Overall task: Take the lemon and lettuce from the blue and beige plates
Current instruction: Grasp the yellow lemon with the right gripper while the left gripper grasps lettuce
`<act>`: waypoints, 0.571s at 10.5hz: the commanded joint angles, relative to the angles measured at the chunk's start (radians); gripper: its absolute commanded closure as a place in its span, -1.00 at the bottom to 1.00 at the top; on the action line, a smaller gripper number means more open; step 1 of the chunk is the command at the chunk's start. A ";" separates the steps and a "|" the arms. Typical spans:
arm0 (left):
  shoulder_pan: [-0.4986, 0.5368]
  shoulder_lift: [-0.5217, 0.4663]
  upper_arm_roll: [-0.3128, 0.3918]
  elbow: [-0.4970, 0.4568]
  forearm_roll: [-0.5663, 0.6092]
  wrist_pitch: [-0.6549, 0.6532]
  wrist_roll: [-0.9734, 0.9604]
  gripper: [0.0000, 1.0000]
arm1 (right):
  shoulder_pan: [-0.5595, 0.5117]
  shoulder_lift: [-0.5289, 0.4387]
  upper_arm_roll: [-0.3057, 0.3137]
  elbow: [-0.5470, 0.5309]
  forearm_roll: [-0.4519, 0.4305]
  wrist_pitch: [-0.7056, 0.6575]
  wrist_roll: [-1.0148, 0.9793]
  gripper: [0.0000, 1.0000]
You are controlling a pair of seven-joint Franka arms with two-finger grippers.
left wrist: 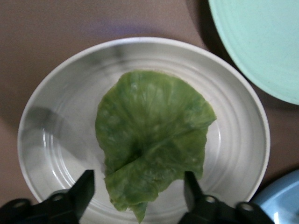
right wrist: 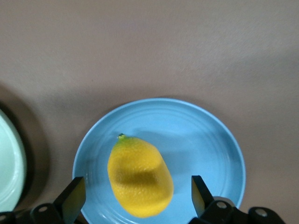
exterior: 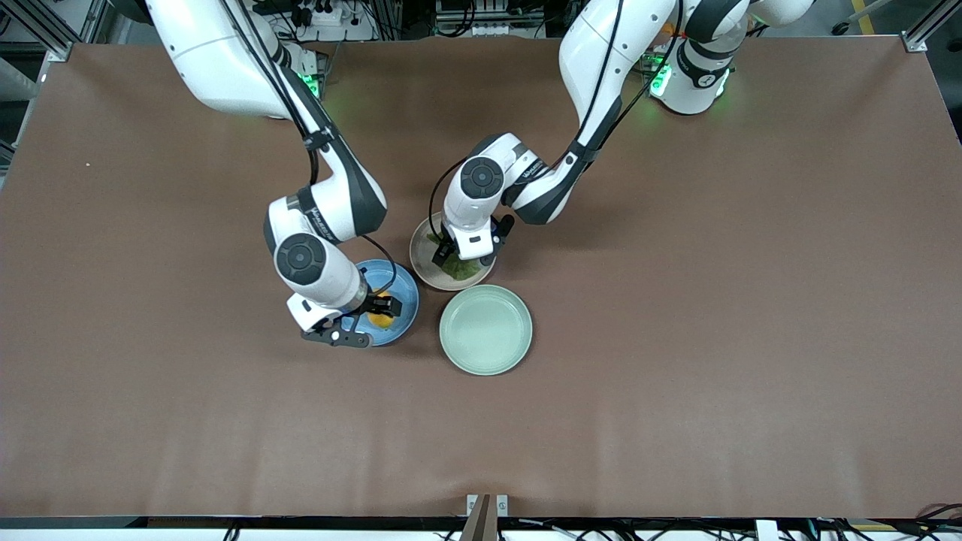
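Observation:
The lemon [exterior: 382, 318] lies on the blue plate [exterior: 403, 289]. My right gripper [exterior: 379, 308] is low over it and open, one finger on each side of the lemon [right wrist: 140, 175], not touching it, in the right wrist view [right wrist: 136, 192]. The lettuce [exterior: 460, 267] lies on the beige plate [exterior: 422, 263]. My left gripper [exterior: 452, 258] is low over it and open. In the left wrist view [left wrist: 139, 187] its fingers stand on either side of one end of the leaf [left wrist: 154, 135], over the beige plate [left wrist: 56, 93].
A pale mint-green plate [exterior: 485, 329] holds nothing and sits next to both plates, nearer the front camera; it shows in both wrist views [left wrist: 261, 42] [right wrist: 7, 163]. The blue plate's rim [left wrist: 280, 200] shows in the left wrist view. Brown table all round.

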 commanded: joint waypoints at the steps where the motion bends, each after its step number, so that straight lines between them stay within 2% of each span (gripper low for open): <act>1: -0.013 0.018 0.010 0.015 -0.011 0.006 -0.017 -0.16 | 0.011 0.030 -0.006 0.017 -0.006 0.004 0.013 -1.00; 3: -0.013 0.021 0.010 0.017 -0.010 0.006 -0.014 0.35 | 0.014 0.047 -0.006 0.017 -0.007 0.022 0.007 -1.00; 4: -0.009 0.020 0.010 0.015 -0.010 0.006 -0.012 0.77 | 0.014 0.048 -0.006 0.017 -0.006 0.026 0.007 -1.00; 5: -0.007 0.018 0.010 0.017 -0.008 0.006 -0.011 1.00 | 0.013 0.058 -0.006 0.017 -0.007 0.027 0.007 -1.00; 6: -0.004 0.013 0.010 0.015 0.016 0.006 0.030 1.00 | 0.013 0.067 -0.006 0.017 -0.009 0.036 0.002 -1.00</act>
